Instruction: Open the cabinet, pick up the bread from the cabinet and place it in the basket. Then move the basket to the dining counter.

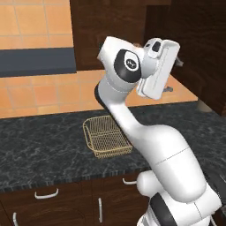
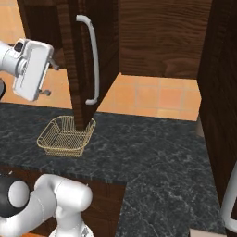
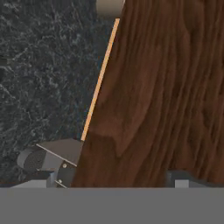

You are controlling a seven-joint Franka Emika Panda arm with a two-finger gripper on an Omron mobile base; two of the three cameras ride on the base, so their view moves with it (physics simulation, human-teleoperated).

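Our gripper [image 3: 116, 181] is up at wall-cabinet height with its fingers spread wide and nothing between them; in the hand view one fingertip sits on each side of the cabinet door's [image 2: 85, 69] edge. The wood-grain face of that door is right against the camera. In the right base view the door stands swung out from the cabinet, its long silver bar handle [image 2: 94, 60] facing away from the hand, which hovers just beside the door's inner side.

Below, the wire-mesh basket [image 1: 106, 137] rests on the black marbled table [image 1: 39, 145], directly under the open door's lower corner. We cannot see the bread; the cabinet interior is hidden by the door and the arm.

Our worry is the door. The hand is so near the panel that a reach inward could knock it shut or wedge a finger on its edge. Reaching blind could also push the bread deeper.
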